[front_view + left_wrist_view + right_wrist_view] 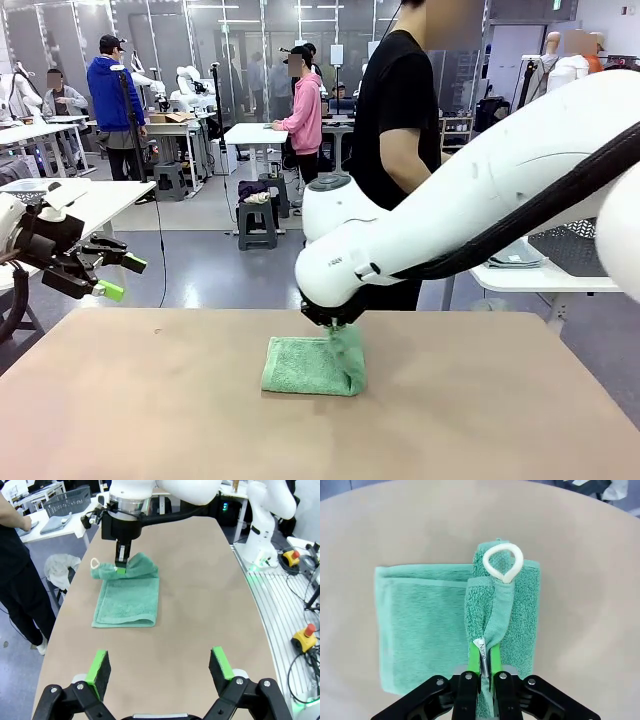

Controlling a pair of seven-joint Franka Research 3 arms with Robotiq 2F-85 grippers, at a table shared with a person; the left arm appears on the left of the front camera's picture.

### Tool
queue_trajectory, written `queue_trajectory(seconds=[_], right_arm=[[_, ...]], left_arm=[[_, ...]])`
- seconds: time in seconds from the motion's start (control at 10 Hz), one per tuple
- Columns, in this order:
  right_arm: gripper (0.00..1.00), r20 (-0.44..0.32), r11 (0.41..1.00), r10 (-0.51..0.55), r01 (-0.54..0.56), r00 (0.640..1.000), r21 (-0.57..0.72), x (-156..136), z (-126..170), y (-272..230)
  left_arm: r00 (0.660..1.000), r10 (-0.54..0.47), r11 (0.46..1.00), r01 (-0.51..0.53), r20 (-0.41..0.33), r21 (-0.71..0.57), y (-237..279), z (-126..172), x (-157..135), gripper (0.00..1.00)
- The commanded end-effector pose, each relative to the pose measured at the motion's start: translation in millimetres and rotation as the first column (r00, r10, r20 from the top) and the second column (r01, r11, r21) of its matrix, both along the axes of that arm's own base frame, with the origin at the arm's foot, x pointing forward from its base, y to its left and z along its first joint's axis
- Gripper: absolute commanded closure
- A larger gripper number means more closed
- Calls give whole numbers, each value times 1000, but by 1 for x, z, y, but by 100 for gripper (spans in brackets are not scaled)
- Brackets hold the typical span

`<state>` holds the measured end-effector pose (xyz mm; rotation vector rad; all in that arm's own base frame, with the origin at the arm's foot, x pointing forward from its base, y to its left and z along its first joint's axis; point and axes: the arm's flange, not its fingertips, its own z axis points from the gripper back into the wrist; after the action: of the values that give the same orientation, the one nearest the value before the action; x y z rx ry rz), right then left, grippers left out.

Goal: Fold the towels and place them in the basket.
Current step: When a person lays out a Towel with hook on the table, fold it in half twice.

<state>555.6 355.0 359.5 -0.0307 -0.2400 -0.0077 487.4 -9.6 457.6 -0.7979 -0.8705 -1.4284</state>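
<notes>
Towel [300,365] folded on table [150,400], edge pinched in right jaws, left jaws spread wide, empty

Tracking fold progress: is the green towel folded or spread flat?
Folded, not finished: the towel lies doubled on the table, while the right gripper, shut on its loop end, holds that end raised over the rest.

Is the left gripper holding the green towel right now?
No, the left gripper stands open and empty, apart from the towel, whose edge the right gripper is pinching.
</notes>
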Motion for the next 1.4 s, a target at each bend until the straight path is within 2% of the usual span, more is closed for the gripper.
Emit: queue_trajectory(seconds=[0.0, 0.4, 0.6, 0.9, 1.0, 1.3], right_arm=[[100, -7, 999, -44, 44, 999, 31, 0, 0, 22], [100, 3, 988, -59, 58, 998, 142, -10, -4, 45], [100, 24, 985, -73, 68, 997, 161, -7, -10, 48], [100, 9, 984, -81, 78, 997, 163, 0, -22, 47], [80, 13, 982, -79, 76, 997, 172, 0, -23, 48], [50, 20, 978, -82, 77, 996, 195, -2, -22, 50]], left_arm=[[1000, 7, 1000, -7, 7, 2, 0, 1, -1, 0], [1000, 7, 1000, -7, 7, 2, 0, 1, -1, 0], [1000, 7, 1000, -7, 7, 2, 0, 1, -1, 0], [1000, 7, 1000, -7, 7, 2, 0, 1, -1, 0], [1000, 7, 1000, -7, 7, 2, 0, 1, -1, 0], [1000, 7, 1000, -7, 7, 2, 0, 1, -1, 0]])
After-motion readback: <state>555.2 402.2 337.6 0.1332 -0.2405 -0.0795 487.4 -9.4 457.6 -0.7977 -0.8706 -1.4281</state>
